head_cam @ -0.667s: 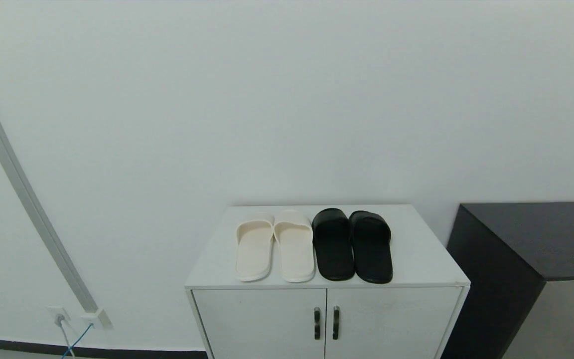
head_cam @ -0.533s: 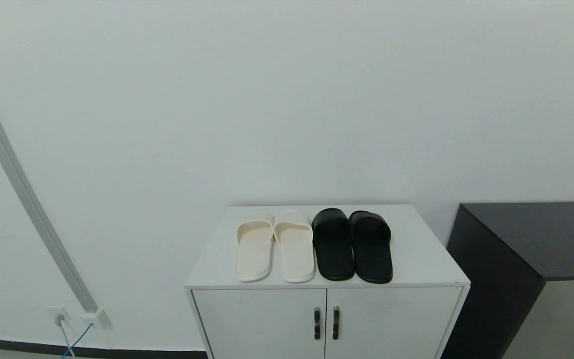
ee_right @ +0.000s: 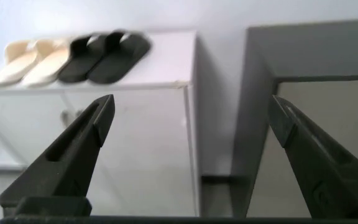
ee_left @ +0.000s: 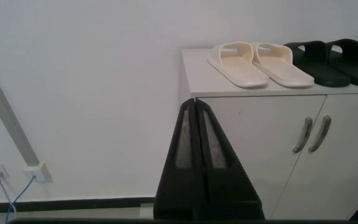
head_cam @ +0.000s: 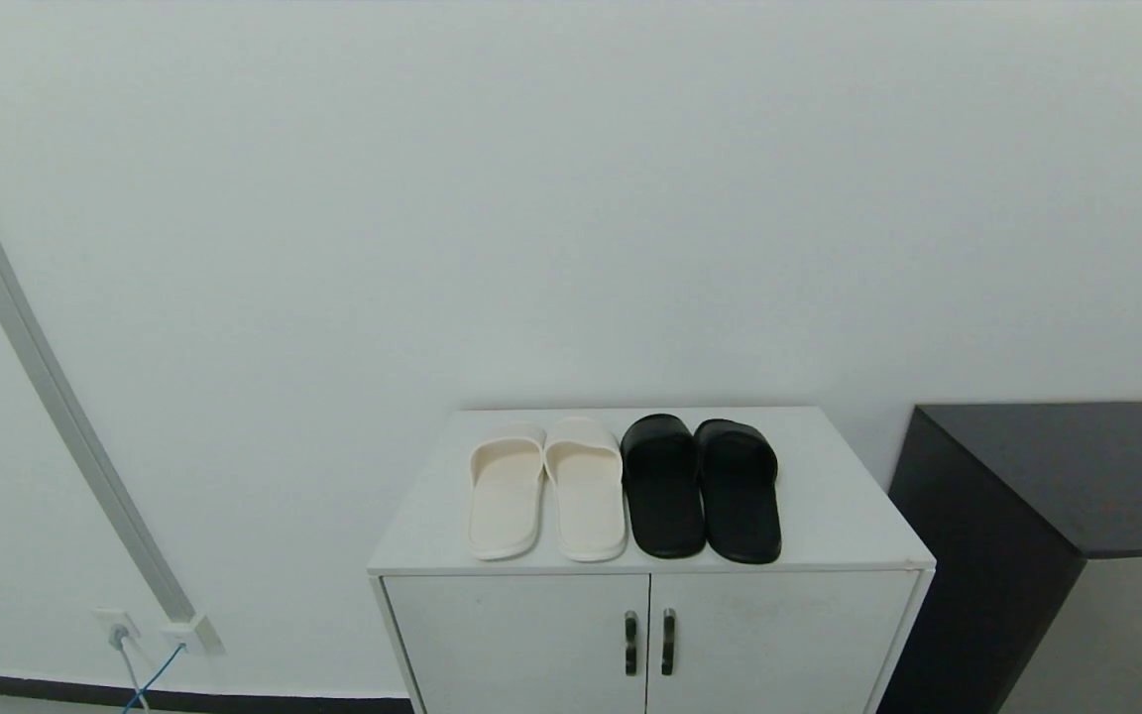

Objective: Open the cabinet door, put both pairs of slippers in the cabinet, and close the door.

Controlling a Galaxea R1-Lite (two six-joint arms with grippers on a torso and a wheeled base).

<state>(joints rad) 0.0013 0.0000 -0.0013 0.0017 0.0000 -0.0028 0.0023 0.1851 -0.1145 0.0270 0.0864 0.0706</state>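
A white cabinet (head_cam: pixel 834 516) stands against the wall, both doors closed, with two dark handles (head_cam: pixel 648 643) at the middle seam. On its top lie a pair of cream slippers (head_cam: pixel 545 489) on the left and a pair of black slippers (head_cam: pixel 702 486) on the right, side by side. My left gripper (ee_left: pixel 196 107) is shut with nothing in it, well short of the cabinet (ee_left: pixel 253 149) at its left corner. My right gripper (ee_right: pixel 191 112) is open wide and empty, off the cabinet's (ee_right: pixel 135 143) right front corner, with the black slippers (ee_right: pixel 104 56) and cream slippers (ee_right: pixel 30 61) above.
A dark grey cabinet (head_cam: pixel 1047 506) stands close on the right of the white one, with a narrow gap between them. A slanted cable duct (head_cam: pixel 46 387) runs down the wall on the left to a socket (head_cam: pixel 117 629) with a blue cable.
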